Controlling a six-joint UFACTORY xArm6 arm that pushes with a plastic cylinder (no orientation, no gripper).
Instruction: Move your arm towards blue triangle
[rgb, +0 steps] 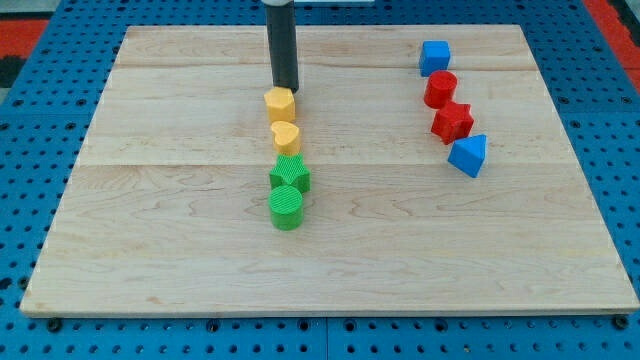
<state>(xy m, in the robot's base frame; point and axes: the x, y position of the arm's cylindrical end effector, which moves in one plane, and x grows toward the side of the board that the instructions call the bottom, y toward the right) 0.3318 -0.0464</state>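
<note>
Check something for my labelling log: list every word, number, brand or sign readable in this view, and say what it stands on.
None: no text, number or logo can be read.
The wooden board, the blue triangle, the other coloured blocks and the dark rod ending in my tip carry no markings.

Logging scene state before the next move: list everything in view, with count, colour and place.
blue cube: 1, blue, view's top right
red cylinder: 1, red, just below the blue cube
red star: 1, red, below the red cylinder
blue triangle: 1, blue, bottom of the right column
yellow hexagon: 1, yellow, top of the centre column
yellow heart: 1, yellow, below the hexagon
green star: 1, green, below the heart
green cylinder: 1, green, bottom of the centre column
wooden board: 1, light wood, on blue pegboard
my tip: 1, dark rod end, just above the yellow hexagon
</note>
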